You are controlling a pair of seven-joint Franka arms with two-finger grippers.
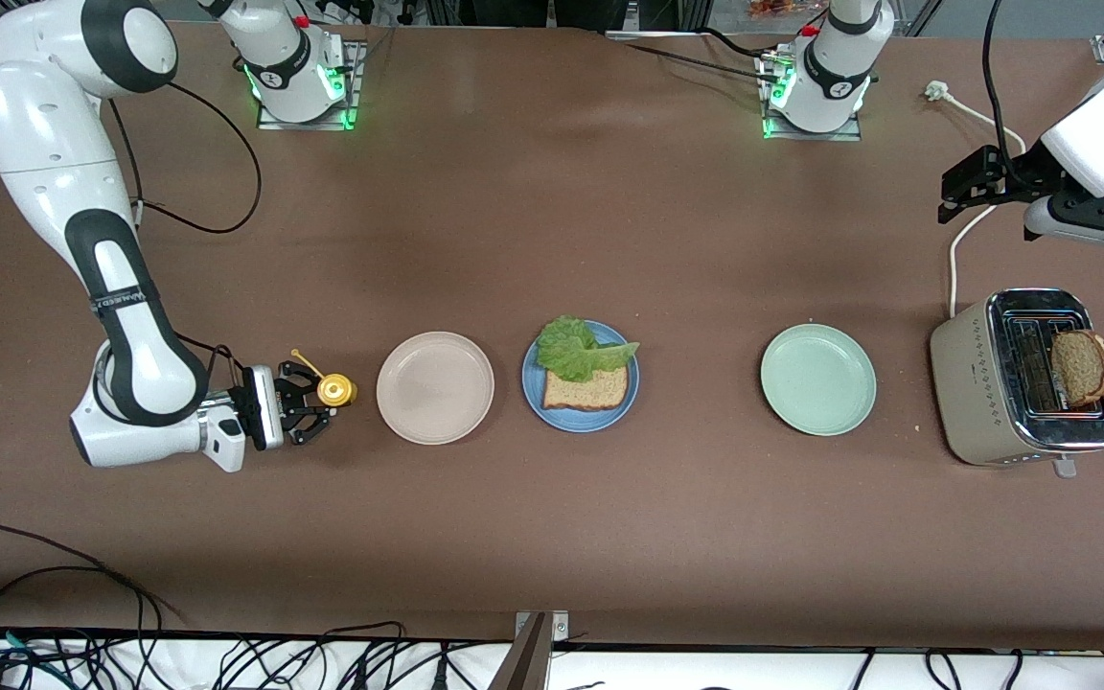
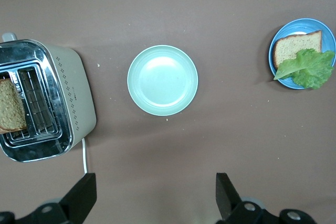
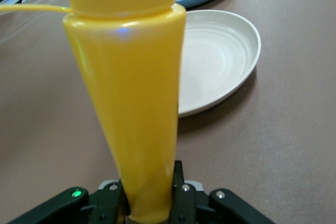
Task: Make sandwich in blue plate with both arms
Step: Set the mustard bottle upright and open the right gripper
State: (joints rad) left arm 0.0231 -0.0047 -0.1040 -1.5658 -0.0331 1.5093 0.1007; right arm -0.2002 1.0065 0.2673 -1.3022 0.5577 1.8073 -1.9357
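Brown bread slice (image 1: pixel 586 387) with ruffled lettuce (image 1: pixel 579 349) on blue plate (image 1: pixel 535 398).

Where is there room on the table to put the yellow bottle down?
The right gripper grips the yellow squeeze bottle beside the beige plate. Bare table shows between the blue plate and the mint-green plate, and all along the side nearer the front camera. The plates and toaster fill the middle row.

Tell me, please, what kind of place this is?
Probably a robotics lab set up as a mock kitchen: two arms bolted to a brown table, loose cables along its edge, and a toaster, three plates and a yellow squeeze bottle laid out on it.
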